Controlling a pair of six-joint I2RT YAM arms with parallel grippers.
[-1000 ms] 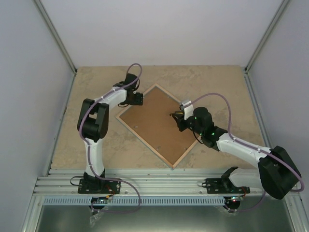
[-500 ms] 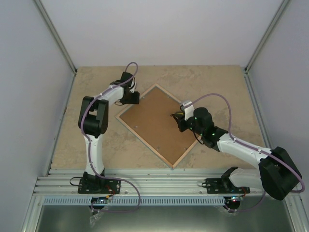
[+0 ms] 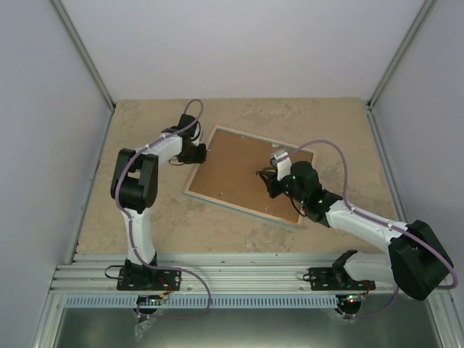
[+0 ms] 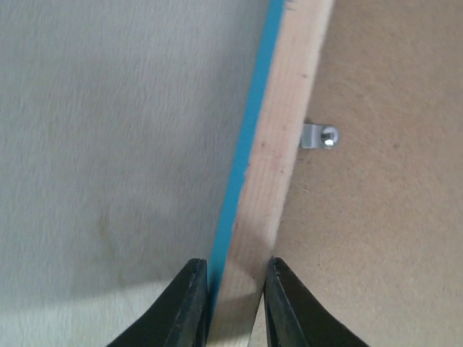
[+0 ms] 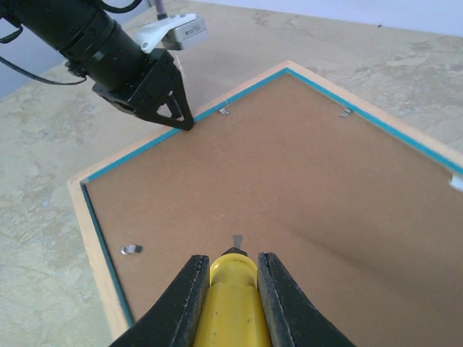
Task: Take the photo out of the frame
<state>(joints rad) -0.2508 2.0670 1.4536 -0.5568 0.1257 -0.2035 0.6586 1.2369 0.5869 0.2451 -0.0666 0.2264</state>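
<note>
The table (image 3: pixel 156 222) is a beige, marbled slab boxed in by pale grey walls, with ribbed aluminium rails along the near edge where both arms are bolted.

The frame (image 3: pixel 239 209) lies back-up around the table's middle, skewed so that its corners point to roughly 11, 2, 5 and 8 o'clock. Its brown board (image 3: pixel 239 170) faces the ceiling. The photo cannot be seen from any view.

From above, the rim reads as pale wood with a turquoise strip along its edge. The left wrist view also shows a turquoise strip (image 4: pixel 246 159) along the rim's outer side and a small metal tab (image 4: pixel 318 136) fixed to the board right beside the rim. The right wrist view shows more tabs spaced around the board and the tool (image 5: pixel 233 300), a yellow rod with a metal tip.

The left arm rises from its base at 7 o'clock, folds at the elbow and reaches toward 1 o'clock. Its gripper (image 3: pixel 197 154) is at the frame's 9 o'clock side, and the fingers (image 4: pixel 192 303) are closed narrowly on the rim, one on each side.

The right arm swings out to 4 o'clock, then stretches low toward 10 o'clock. Its gripper (image 3: pixel 267 177) is over the 3 o'clock part of the board and is pinched tight around the tool, whose tip is well above the board.
</note>
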